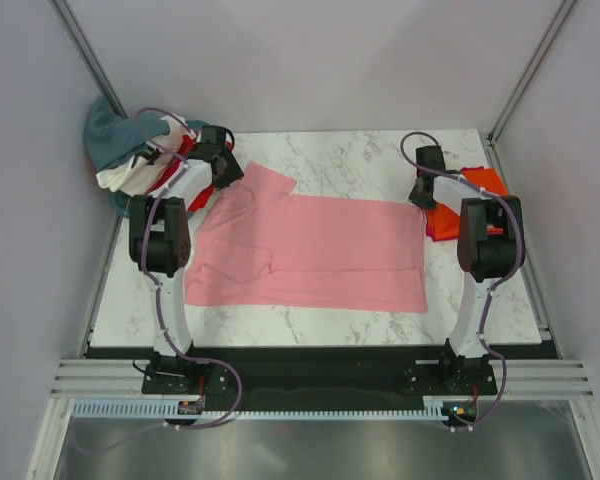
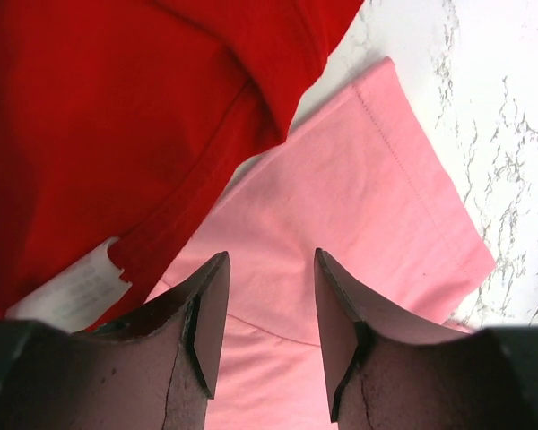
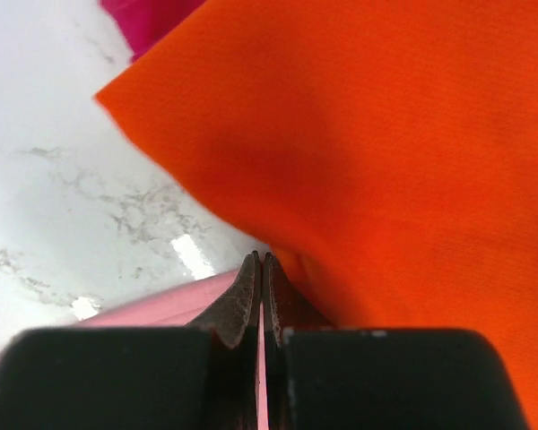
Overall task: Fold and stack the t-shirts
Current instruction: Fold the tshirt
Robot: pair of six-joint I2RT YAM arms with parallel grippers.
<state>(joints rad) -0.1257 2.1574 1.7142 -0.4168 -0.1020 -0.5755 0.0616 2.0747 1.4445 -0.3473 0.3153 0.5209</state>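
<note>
A light pink t-shirt (image 1: 320, 250) lies spread flat across the middle of the marble table. My left gripper (image 1: 226, 172) hovers open over its far-left sleeve (image 2: 368, 179), nothing between the fingers (image 2: 271, 255). A red t-shirt (image 2: 117, 107) with a white label lies just left of that sleeve. At the pink shirt's far-right corner my right gripper (image 1: 423, 195) is shut (image 3: 261, 258), with a thin strip of pink cloth showing between its fingers. A bright orange t-shirt (image 3: 386, 134) lies just to the right of it, at the table's right edge (image 1: 485, 182).
A heap of teal-grey, white and red shirts (image 1: 130, 150) sits at the far left corner, hanging off the table edge. A bit of magenta cloth (image 3: 148, 13) shows beside the orange shirt. Grey walls close in the sides and back.
</note>
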